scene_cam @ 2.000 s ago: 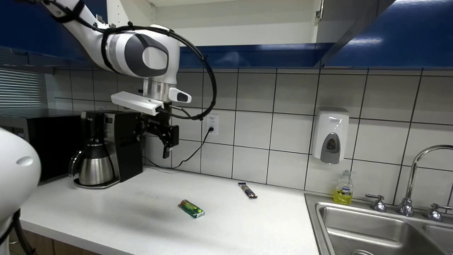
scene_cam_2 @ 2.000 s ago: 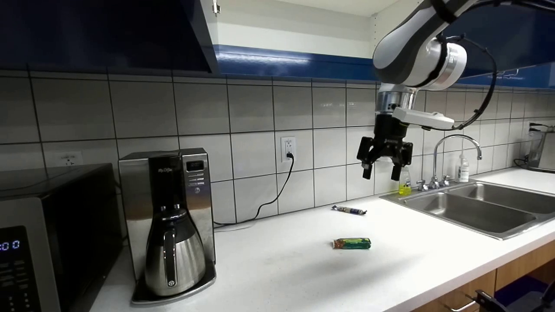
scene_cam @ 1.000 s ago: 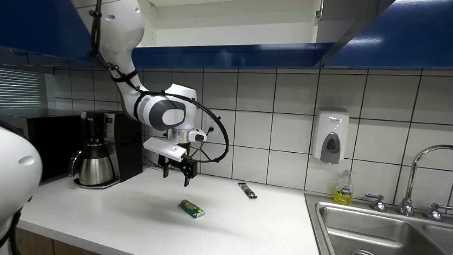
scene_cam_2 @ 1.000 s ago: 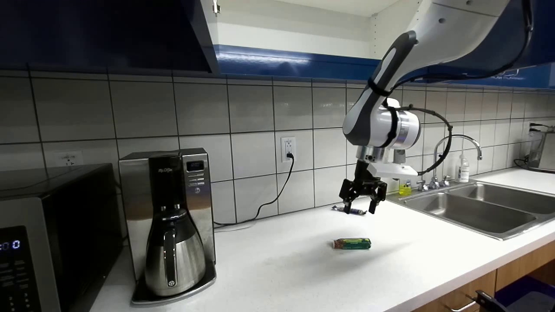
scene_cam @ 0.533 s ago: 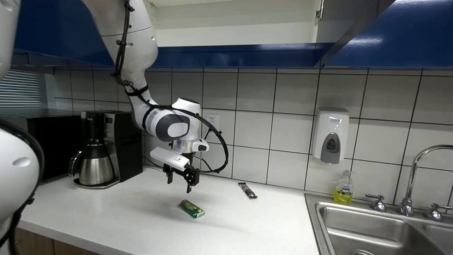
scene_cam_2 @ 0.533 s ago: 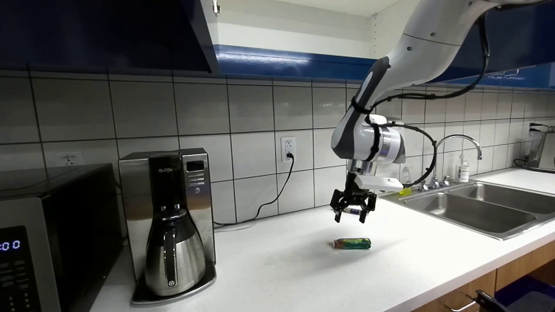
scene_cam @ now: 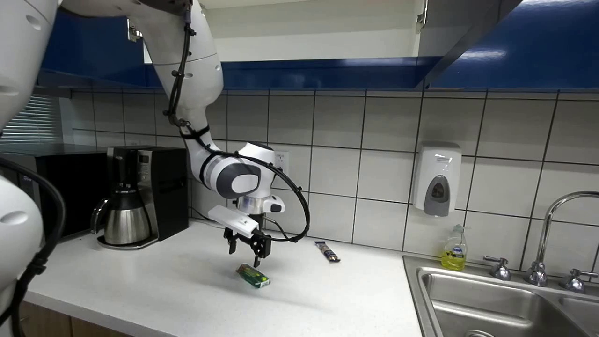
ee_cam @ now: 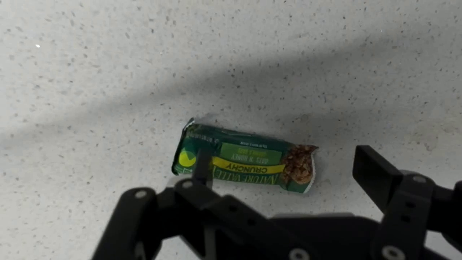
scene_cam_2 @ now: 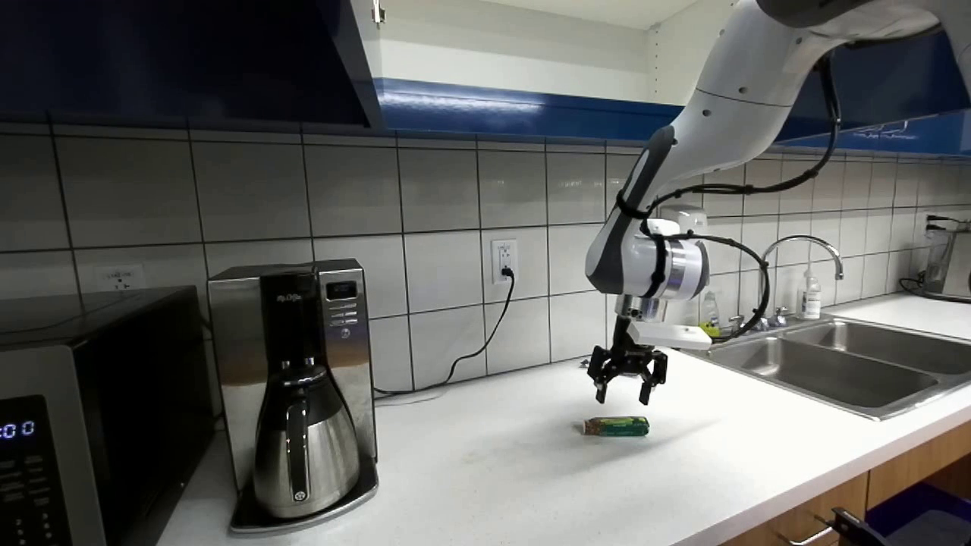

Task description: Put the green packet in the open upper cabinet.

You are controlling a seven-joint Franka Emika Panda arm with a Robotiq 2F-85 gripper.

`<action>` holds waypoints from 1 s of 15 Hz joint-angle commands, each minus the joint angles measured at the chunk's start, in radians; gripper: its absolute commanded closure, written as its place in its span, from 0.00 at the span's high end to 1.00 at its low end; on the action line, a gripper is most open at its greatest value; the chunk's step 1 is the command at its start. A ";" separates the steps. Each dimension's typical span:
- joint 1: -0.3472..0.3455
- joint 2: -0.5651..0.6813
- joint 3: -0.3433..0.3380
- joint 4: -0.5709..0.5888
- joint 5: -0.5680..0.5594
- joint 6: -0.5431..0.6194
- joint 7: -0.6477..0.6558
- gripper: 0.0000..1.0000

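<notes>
One green packet point(scene_cam_2: 618, 426) — lengthwise toward coffeemaker point(scene_cam_2: 292, 334).

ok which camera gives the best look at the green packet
The wrist view: it shows the green packet close up, with CRUNCHY readable though upside down, and one finger covering part of it. In both exterior views it is small, lying on the counter below the open gripper, its print too small to read.
</notes>
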 commanded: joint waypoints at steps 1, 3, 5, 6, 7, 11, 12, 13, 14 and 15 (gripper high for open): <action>-0.038 0.021 0.021 0.013 -0.031 0.008 0.031 1.00; -0.042 0.028 0.018 0.013 -0.036 0.012 0.039 1.00; -0.046 0.032 0.018 0.011 -0.043 0.016 0.040 1.00; -0.052 0.029 0.025 0.008 -0.036 0.022 0.028 1.00; -0.053 0.024 0.029 0.001 -0.036 0.007 0.026 1.00; -0.055 0.027 0.029 0.001 -0.037 0.011 0.026 1.00; -0.055 0.027 0.030 0.001 -0.037 0.011 0.026 1.00; -0.048 0.007 0.026 -0.012 -0.055 -0.008 0.025 1.00; -0.041 -0.006 0.020 -0.023 -0.077 -0.012 0.029 1.00; -0.041 -0.014 0.019 -0.029 -0.096 -0.020 0.023 1.00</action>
